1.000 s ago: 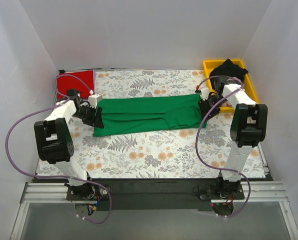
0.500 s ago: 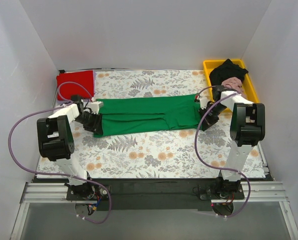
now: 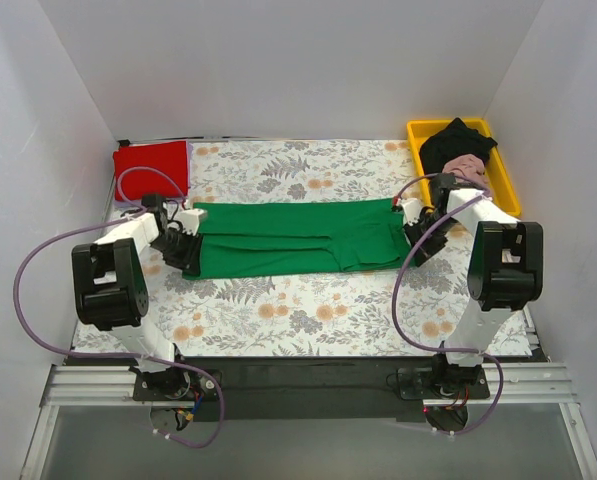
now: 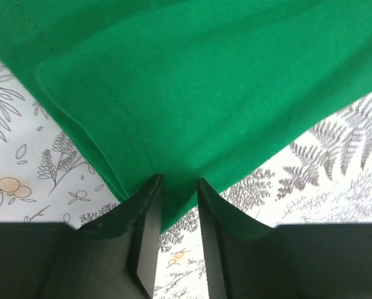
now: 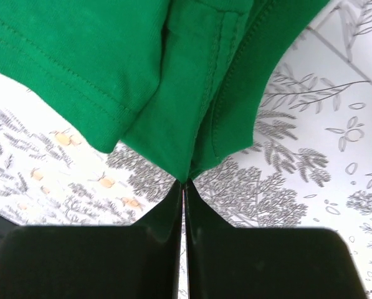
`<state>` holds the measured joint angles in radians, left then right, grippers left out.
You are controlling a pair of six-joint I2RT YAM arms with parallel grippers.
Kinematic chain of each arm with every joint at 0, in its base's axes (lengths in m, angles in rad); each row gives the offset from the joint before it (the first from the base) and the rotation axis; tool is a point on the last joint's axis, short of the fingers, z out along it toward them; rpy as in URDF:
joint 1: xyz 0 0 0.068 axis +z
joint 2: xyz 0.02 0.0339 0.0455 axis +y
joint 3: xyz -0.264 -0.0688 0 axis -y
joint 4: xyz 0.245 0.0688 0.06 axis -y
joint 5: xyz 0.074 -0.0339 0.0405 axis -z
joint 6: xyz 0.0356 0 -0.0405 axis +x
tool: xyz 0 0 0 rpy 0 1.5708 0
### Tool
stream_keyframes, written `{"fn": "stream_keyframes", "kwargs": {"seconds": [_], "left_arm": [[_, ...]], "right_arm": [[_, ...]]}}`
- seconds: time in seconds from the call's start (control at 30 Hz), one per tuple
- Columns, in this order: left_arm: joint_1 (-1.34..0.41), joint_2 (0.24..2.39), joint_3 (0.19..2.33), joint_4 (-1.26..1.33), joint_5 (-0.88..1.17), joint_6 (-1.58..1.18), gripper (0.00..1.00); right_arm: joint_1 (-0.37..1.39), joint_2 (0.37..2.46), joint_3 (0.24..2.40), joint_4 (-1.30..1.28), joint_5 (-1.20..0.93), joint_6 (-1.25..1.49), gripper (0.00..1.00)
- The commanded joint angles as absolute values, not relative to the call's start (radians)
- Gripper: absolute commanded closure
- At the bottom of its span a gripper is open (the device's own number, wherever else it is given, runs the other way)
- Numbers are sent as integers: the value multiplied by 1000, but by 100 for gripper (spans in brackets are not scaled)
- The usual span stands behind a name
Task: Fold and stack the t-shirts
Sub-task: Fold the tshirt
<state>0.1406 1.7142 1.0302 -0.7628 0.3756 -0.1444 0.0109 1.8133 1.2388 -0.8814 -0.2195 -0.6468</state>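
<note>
Red tee [image 3: 151, 164] sat folded flat, off past the left end of the green tee [image 3: 288, 238] and a bit farther back, not touching it.

Left gripper [image 3: 186, 244] was right at the green tee's left end. In the left wrist view its fingers [image 4: 149, 212] were apart and opening, with the tee's corner lying loose beneath and between them, so it wasn't gripping the cloth. You could see a stitched hem running up from that corner.

The green tee itself lay stretched out as a long band across the middle of the floral cloth [image 3: 308, 310], already folded lengthwise, with layered edges along the near side.

Right gripper [image 3: 414, 238] was at the green tee's right end. In the right wrist view the fingers [image 5: 167, 218] were pressed tight together, clamped on a little point of green fabric, and a couple of hemmed layers fanned out above it.

Past the green tee's right end and farther back was the yellow tray [image 3: 415, 140], with a black tee [image 3: 458, 140] bunched up in it and a pink tee [image 3: 466, 165] on the black one's near side.
</note>
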Motion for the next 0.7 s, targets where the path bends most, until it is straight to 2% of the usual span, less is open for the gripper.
{"fn": "stream_keyframes", "kwargs": {"seconds": [0.0, 0.03, 0.1, 0.13, 0.2, 0.23, 0.33, 0.5, 0.67], "left_arm": [[149, 1668, 1009, -842, 354, -69, 69], [147, 1622, 1028, -857, 403, -28, 66], [134, 1573, 1058, -903, 562, 20, 59], [124, 1530, 1098, -916, 612, 58, 57], [83, 1493, 1132, -922, 714, 80, 52], [63, 1461, 1147, -913, 741, 83, 51], [-79, 1411, 1157, -806, 791, 58, 49], [-408, 1350, 1011, -369, 700, -31, 46], [-656, 1485, 973, -143, 536, 70, 46]], "right_arm": [[9, 1770, 1229, -978, -228, -698, 99], [9, 1770, 1235, -1000, -245, -701, 91], [9, 1749, 1261, -1026, -281, -696, 84], [9, 1740, 1275, -1032, -290, -692, 74], [9, 1714, 1334, -1052, -305, -666, 68], [9, 1707, 1353, -1057, -319, -654, 61], [9, 1687, 1388, -1063, -406, -580, 60], [9, 1697, 1370, -1057, -544, -477, 60], [9, 1778, 1353, -1028, -549, -422, 58]]}}
